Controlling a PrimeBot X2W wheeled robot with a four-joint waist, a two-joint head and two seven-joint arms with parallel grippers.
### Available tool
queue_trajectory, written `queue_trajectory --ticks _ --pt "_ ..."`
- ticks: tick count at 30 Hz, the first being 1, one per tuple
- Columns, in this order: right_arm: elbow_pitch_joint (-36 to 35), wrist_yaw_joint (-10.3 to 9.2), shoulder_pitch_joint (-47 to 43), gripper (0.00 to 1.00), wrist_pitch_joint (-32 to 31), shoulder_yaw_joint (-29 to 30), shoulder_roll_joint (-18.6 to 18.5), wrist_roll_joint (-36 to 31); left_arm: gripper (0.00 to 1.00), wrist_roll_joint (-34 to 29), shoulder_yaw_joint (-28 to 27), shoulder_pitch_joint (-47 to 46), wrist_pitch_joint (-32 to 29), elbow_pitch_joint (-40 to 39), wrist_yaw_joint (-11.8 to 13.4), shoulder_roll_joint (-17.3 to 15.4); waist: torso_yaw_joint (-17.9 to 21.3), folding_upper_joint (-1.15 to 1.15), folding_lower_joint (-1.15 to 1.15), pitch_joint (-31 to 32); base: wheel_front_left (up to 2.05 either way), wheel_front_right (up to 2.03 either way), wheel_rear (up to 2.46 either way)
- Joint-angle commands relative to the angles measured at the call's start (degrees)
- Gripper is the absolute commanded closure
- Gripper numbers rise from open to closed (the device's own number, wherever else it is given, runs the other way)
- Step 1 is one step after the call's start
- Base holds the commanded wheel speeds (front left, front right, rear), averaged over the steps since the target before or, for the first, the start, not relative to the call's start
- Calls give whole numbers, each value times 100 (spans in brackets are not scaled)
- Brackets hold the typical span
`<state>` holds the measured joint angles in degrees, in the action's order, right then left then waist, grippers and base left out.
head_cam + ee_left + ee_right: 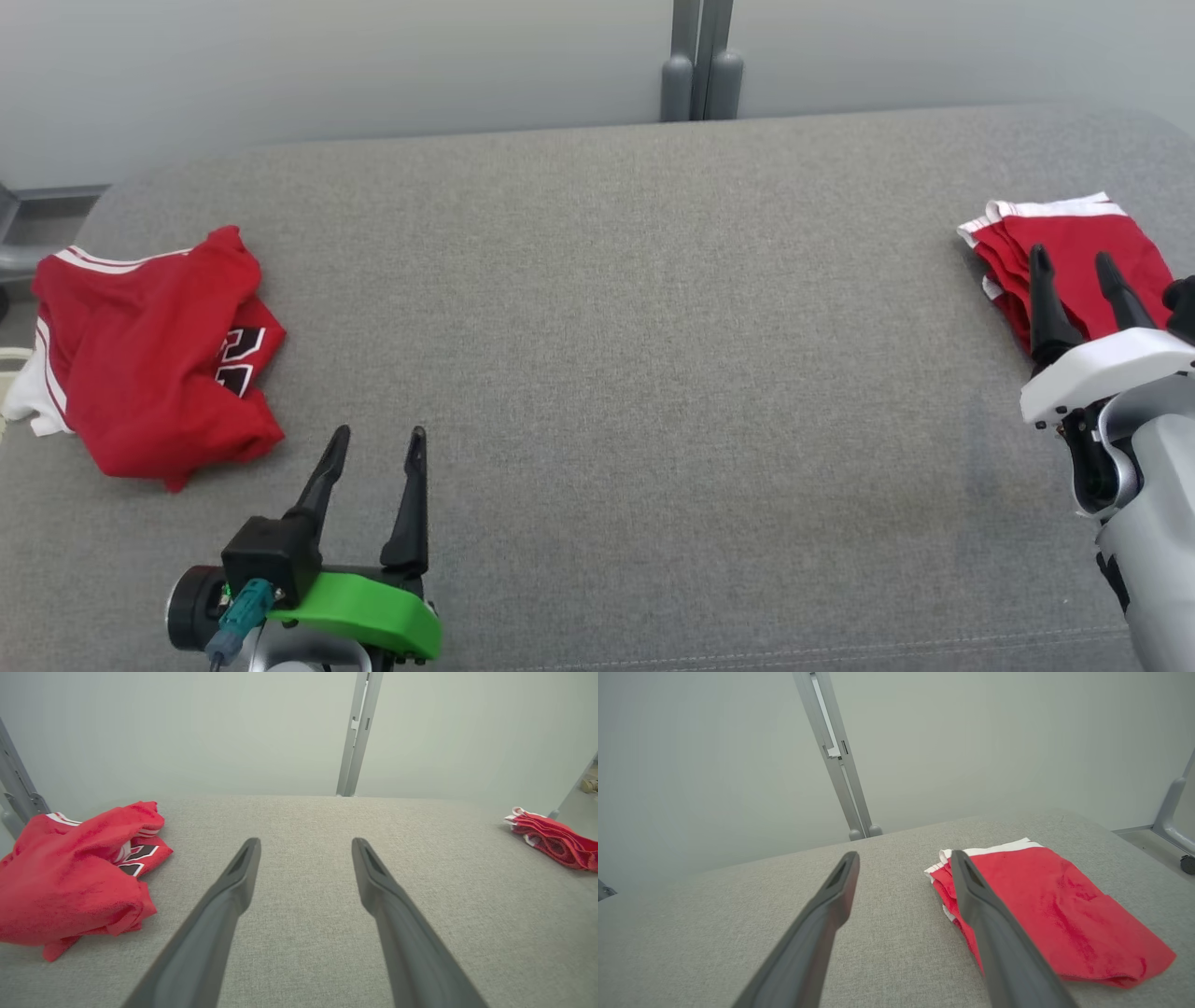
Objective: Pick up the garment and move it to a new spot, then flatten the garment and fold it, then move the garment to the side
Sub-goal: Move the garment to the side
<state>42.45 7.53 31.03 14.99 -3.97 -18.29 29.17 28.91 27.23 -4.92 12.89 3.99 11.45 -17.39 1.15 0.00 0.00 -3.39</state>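
Grey woven-fabric bench (597, 373), far corners rounded. Pale grey-green wall panel (373, 65) behind it. Twin grey metal upright post (700, 56) at the far edge, mid-bench. Grey metal frame leg (1169, 812) with dark caster (1188, 864) beyond the right end.

Folded garment (1074, 231) — lower edge hidden behind the right fingers (1044, 299)

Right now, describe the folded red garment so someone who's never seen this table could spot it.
Look at the long grey padded table, then go to its right end. The folded red garment lies there flat and neat with a white band along its far edge, unlike the crumpled red jersey with black numerals heaped at the left end.
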Motion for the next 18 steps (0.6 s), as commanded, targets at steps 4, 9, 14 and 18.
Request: queue_trajectory --ticks 4,9,14,18 --pt "-463 -8 -473 0 14 189 234 7 0 133 -274 157 82 196 271 108 -167 0 0 704 0 0 0" --pt "-1004 -6 -931 0 15 534 746 43 0 573 -636 247 133 378 297 315 -249 0 0 866 0 0 0" --pt "-1491 -5 -1376 0 -89 720 1192 -107 0 817 -798 292 147 600 122 285 -300 0 0 966 0 0 0" --pt "-1800 -5 -1779 0 -221 673 1405 -314 0 874 -793 334 100 815 -3 168 -355 0 0 1024 0 0 0"
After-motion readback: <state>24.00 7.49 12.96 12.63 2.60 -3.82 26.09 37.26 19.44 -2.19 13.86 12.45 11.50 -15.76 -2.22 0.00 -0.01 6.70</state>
